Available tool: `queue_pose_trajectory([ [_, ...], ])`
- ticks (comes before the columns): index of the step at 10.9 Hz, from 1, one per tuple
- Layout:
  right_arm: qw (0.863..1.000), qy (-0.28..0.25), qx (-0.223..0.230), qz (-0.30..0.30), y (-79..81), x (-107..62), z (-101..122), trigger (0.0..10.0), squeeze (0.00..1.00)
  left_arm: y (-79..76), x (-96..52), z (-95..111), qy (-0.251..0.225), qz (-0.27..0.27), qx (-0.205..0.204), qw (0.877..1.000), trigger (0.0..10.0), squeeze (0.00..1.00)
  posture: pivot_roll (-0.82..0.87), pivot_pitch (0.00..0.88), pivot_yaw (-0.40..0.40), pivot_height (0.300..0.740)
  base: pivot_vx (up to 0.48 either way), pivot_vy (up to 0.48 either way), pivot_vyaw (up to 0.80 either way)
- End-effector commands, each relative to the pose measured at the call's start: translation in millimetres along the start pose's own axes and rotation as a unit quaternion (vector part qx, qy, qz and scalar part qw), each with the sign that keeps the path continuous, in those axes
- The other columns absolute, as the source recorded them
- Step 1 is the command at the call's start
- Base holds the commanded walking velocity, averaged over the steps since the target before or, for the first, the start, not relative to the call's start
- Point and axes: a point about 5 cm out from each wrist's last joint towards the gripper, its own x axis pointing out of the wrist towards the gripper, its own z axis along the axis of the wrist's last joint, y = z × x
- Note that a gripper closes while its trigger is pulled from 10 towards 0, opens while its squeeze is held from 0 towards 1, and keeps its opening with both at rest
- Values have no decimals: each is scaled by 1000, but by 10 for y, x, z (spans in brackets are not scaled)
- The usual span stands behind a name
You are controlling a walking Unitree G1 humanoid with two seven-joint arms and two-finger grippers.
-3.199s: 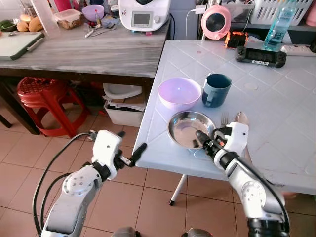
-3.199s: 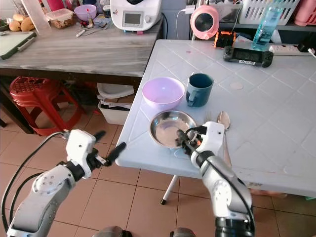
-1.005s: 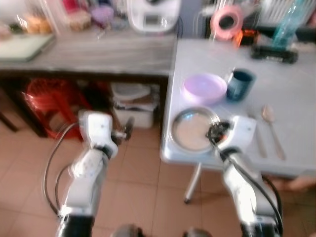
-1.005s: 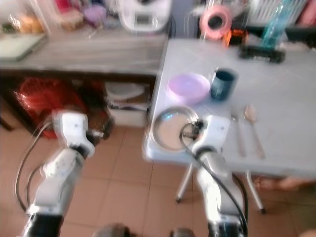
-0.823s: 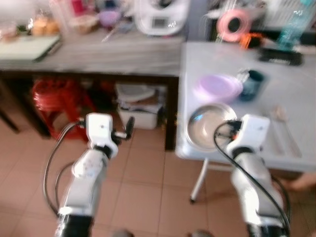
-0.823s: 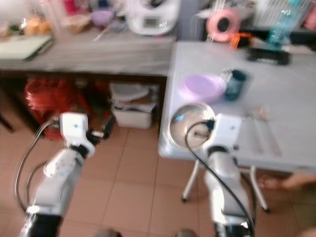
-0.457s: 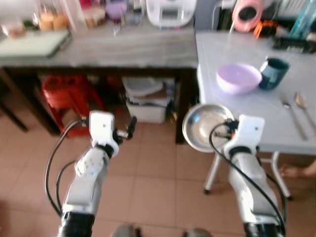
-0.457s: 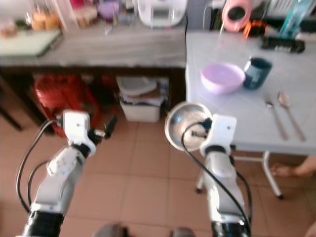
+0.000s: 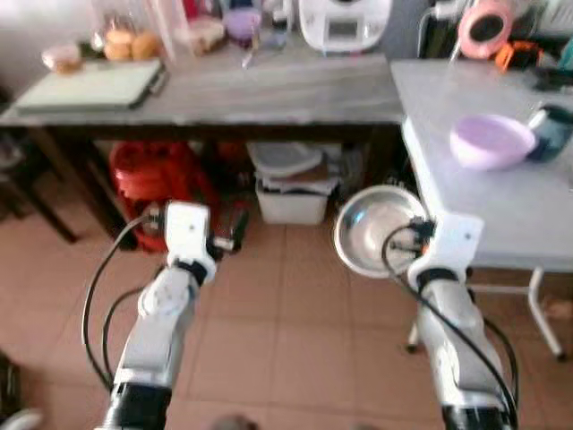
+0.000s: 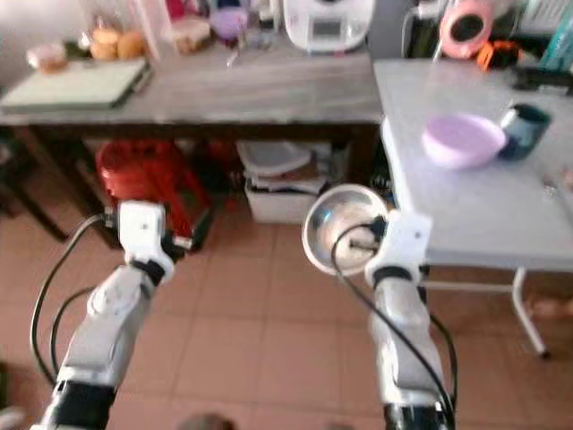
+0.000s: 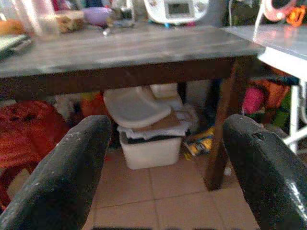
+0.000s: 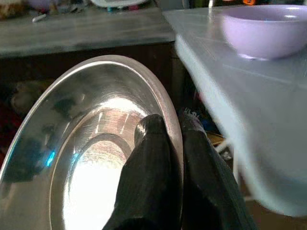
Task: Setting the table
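Right gripper (image 12: 165,143) is pinching the steel plate (image 9: 372,228) by its rim, holding it mid-frame over open tiled floor (image 9: 295,340), just off the white table (image 9: 501,206) edge. Plate was lying on that table earlier; camera has swung left. Left gripper (image 11: 165,163) is hanging spread wide, empty. Blue cup (image 9: 551,132) is cut off at right.

Two silver jointed arms end in boxy white wrist housings, one by the steel bowl (image 9: 374,228). Black cables loop along each forearm (thickest on the left). Gripper fingers are matte black, slightly scuffed.
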Motion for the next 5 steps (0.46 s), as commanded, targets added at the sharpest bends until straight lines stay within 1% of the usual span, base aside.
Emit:
queue_pose_trajectory([
  [1, 1000, -16, 9, 20, 113, 6, 66, 10000, 0, 98, -33, -10, 3, 15, 12, 1000, 10000, 0, -58, 0, 48, 740, 480, 0, 0],
  [5, 999, -30, 4, 24, 120, 38, 118, 10000, 0, 69, -27, -6, 0, 12, 16, 1000, 10000, 0, -56, 0, 47, 740, 480, 0, 0],
])
